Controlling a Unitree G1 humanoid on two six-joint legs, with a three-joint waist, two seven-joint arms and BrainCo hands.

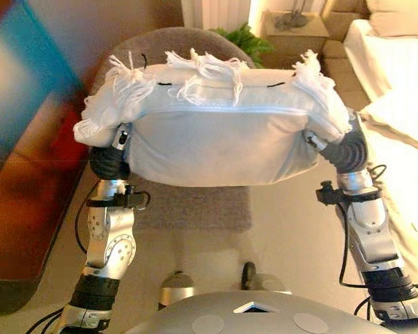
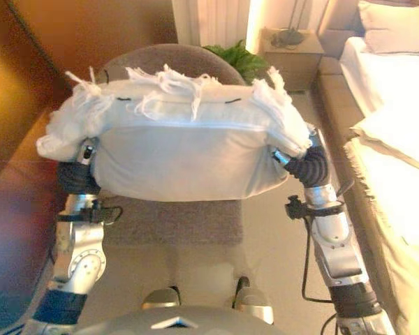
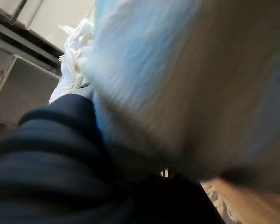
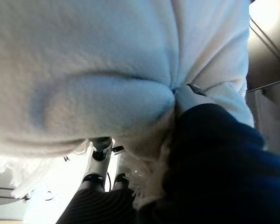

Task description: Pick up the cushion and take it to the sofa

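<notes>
A white cushion (image 1: 216, 132) with tasselled edges and a zip along its top is held up in front of me, pressed between my two hands. It hangs above a grey chair. My left hand (image 1: 120, 139) is at the cushion's left end and my right hand (image 1: 317, 141) is at its right end. Both have only their fingertips buried in the fabric. The cushion fills the left wrist view (image 3: 186, 70) and the right wrist view (image 4: 84, 70) beside each dark wrist cover. A pale sofa or bed (image 1: 397, 83) with a white cover lies at the right.
A grey round-backed chair (image 1: 195, 209) stands just below the cushion. A dark wooden table (image 1: 21, 209) runs along the left. A green plant (image 1: 247, 38) and a wooden side table (image 1: 292, 31) stand at the back. Beige floor lies between the chair and the sofa.
</notes>
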